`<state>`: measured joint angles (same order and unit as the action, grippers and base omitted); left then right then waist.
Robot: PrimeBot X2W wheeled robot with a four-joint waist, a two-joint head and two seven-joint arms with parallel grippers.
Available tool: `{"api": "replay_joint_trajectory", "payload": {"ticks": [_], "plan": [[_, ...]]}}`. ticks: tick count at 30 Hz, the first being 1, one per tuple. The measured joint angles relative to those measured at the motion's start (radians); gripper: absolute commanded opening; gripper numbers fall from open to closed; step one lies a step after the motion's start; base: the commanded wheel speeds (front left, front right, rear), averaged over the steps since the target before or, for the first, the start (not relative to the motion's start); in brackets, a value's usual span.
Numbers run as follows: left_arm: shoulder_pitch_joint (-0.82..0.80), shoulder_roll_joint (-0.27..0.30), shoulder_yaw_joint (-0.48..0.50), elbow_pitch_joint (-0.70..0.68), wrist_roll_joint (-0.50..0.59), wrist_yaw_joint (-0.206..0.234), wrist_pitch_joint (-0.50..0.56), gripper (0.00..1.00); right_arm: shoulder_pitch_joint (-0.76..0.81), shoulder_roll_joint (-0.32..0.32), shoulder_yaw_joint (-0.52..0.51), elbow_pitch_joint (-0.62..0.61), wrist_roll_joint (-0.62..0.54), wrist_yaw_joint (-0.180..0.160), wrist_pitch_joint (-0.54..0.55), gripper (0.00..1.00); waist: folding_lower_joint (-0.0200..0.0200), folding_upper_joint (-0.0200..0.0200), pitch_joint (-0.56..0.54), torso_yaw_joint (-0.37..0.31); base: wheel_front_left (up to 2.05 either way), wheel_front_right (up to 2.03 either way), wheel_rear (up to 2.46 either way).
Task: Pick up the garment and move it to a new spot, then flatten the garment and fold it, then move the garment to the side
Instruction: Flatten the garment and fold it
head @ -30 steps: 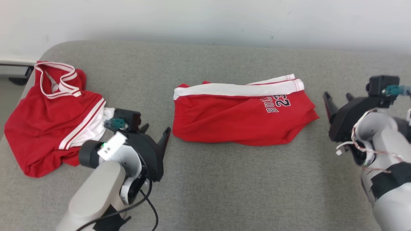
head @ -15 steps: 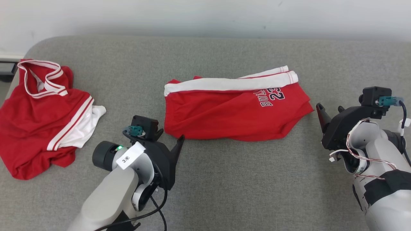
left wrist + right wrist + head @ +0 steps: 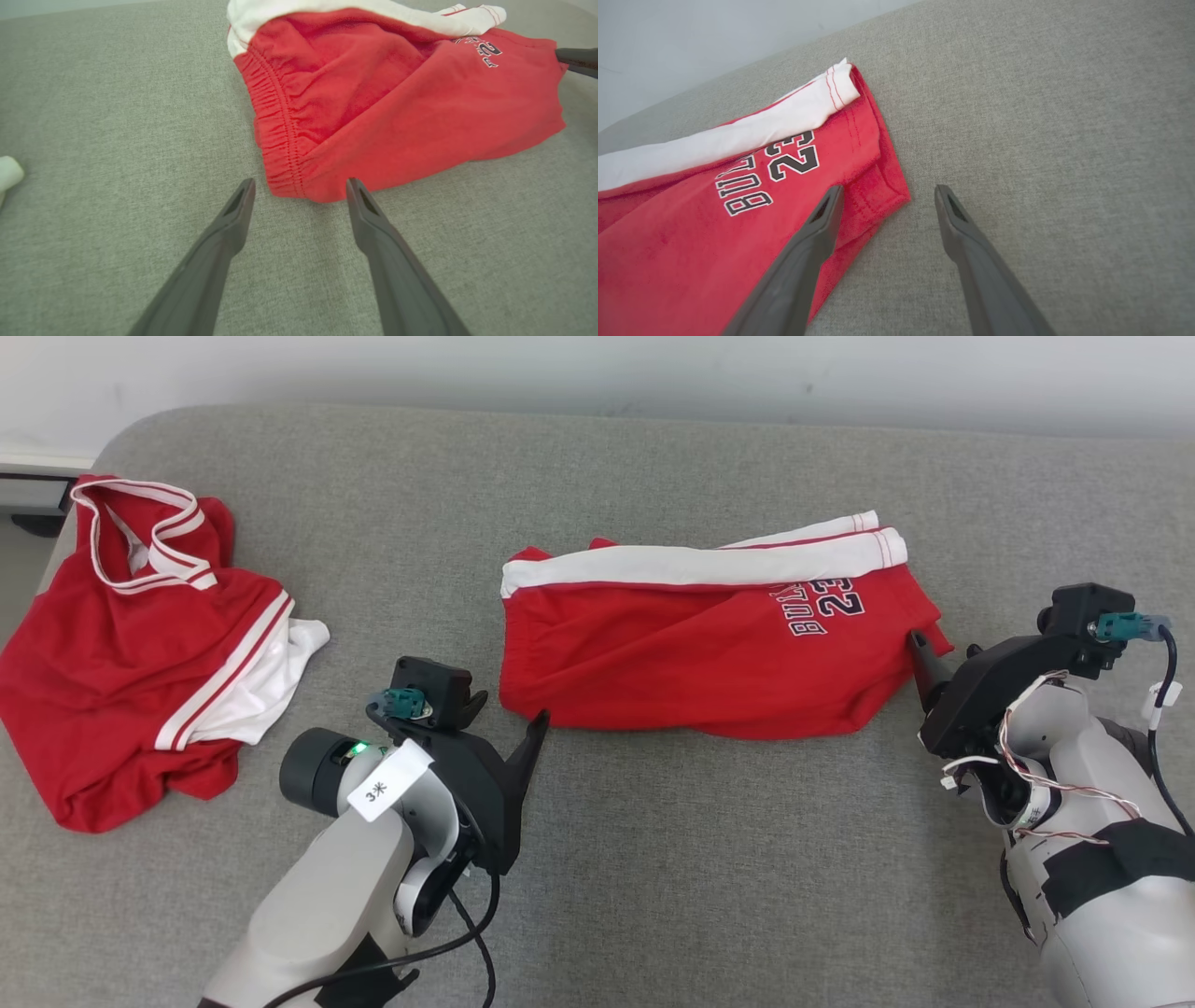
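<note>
Here, the red shorts (image 3: 672,653) lay folded on the grey worktop (image 3: 653,859). The left pincer (image 3: 299,184) gaped empty at their waistband corner. The right pincer (image 3: 887,191), equally open, straddled the hem corner, gripping nothing.

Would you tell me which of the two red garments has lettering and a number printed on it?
The shorts in the middle, printed with 23; the crumpled jersey on the left shows no print.

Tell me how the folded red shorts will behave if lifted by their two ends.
The red shorts look soft and wrinkled, so they will probably sag between grips. Their loosely stacked layers may slip apart. Thin cloth likely weighs little.
</note>
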<state>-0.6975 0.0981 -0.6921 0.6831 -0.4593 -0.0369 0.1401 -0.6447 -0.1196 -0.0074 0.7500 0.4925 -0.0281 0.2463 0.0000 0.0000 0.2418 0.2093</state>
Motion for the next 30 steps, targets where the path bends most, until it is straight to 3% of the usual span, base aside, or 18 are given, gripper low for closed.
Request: {"api": "replay_joint_trajectory", "payload": {"ticks": [12, 14, 15, 17, 18, 20, 30], "plan": [[-0.040, -0.023, -0.031, 0.017, 0.009, -0.026, -0.010, 1.00, -0.050, 0.016, -0.005, 0.059, 0.025, -0.026, 0.028, 1.00, 0.0000, 0.0000, 0.024, 0.028, 0.00, 0.00, 0.00], [-0.046, -0.027, -0.032, 0.021, 0.009, -0.027, -0.010, 1.00, -0.069, 0.015, 0.002, 0.070, 0.018, -0.034, 0.039, 0.68, 0.0000, 0.0000, 0.027, 0.031, 0.00, 0.00, 0.00], [-0.047, -0.028, -0.032, 0.023, 0.009, -0.034, -0.011, 1.00, -0.078, 0.015, 0.004, 0.077, 0.014, -0.035, 0.044, 0.45, 0.0000, 0.0000, 0.028, 0.032, 0.00, 0.00, 0.00], [-0.047, -0.031, -0.033, 0.032, 0.009, -0.035, -0.015, 1.00, -0.084, 0.015, 0.007, 0.087, 0.014, -0.035, 0.045, 0.37, 0.0000, 0.0000, 0.030, 0.034, 0.00, 0.00, 0.00], [-0.048, -0.032, -0.033, 0.037, 0.009, -0.035, -0.015, 1.00, -0.083, 0.015, 0.009, 0.091, 0.012, -0.035, 0.046, 0.20, 0.0000, 0.0000, 0.030, 0.035, 0.00, 0.00, 0.00], [-0.048, -0.032, -0.033, 0.040, 0.008, -0.035, -0.017, 1.00, -0.084, 0.014, 0.009, 0.093, 0.008, -0.038, 0.050, 0.00, 0.0000, 0.0000, 0.031, 0.035, 0.00, 0.00, 0.00], [-0.055, -0.039, -0.038, 0.067, -0.007, -0.057, -0.028, 1.00, -0.103, 0.008, 0.024, 0.117, -0.003, -0.038, 0.063, 0.00, 0.0000, 0.0000, 0.035, 0.032, 0.00, 0.00, 0.00]]}}
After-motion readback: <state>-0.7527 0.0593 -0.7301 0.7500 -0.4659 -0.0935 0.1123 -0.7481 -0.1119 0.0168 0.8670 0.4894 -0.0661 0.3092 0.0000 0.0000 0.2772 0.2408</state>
